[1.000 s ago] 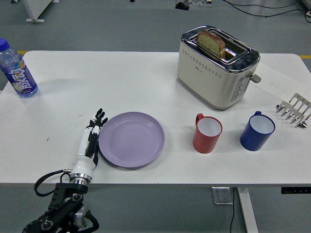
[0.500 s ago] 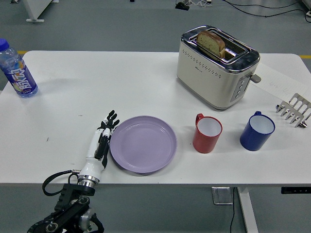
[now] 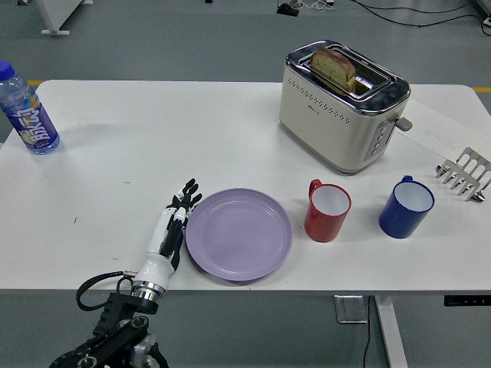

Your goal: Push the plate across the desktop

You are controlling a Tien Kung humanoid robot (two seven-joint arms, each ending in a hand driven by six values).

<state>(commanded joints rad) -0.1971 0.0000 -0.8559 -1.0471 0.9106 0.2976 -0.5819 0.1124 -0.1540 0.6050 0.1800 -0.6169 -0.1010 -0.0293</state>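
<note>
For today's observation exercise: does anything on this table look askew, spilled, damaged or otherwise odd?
Nothing stands out. The purple plate lies flat beside the left hand, both mugs stand upright, and the toaster holds bread. No spills visible.

Left hand [image 3: 170, 230]: flat, edge-on, fingers [image 3: 186, 195] extended and pointing away; black arm [image 3: 115, 333] rising from lower left corner.

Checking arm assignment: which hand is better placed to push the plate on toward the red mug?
Left. The left hand lies flat against the purple plate's left rim, opposite the red mug. No right arm in view.
</note>
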